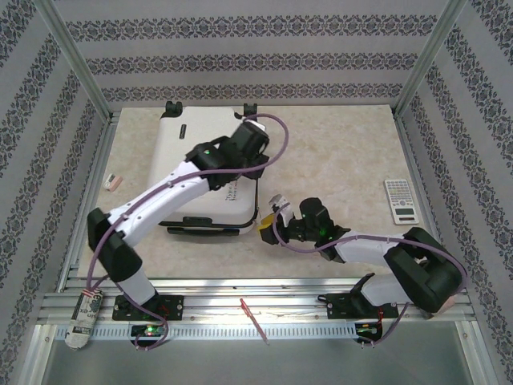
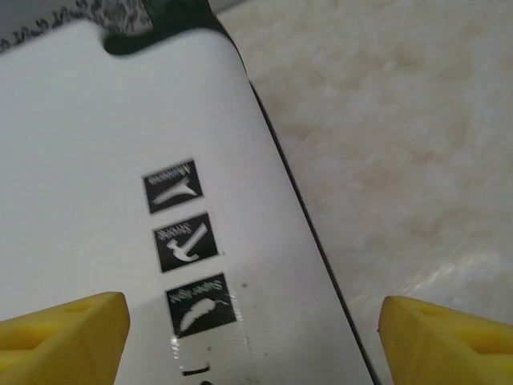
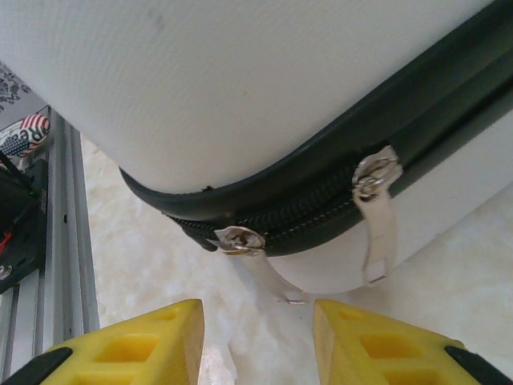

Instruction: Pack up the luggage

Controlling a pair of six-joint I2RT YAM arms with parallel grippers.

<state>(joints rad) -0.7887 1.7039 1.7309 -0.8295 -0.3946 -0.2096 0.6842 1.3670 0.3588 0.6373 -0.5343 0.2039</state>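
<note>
White luggage borders bare tabletop along right edge

**Pebbled shell, bright zip pulls**

The white hard-shell suitcase has a finely pebbled plastic skin with a soft sheen. Its small black square logos look flat and printed. The black zip band is woven cloth edged with smooth piping, and the silver zip pulls are polished metal. The beige marbled tabletop looks smooth and slightly glossy. The yellow fingers of the right gripper are matt plastic.
</note>
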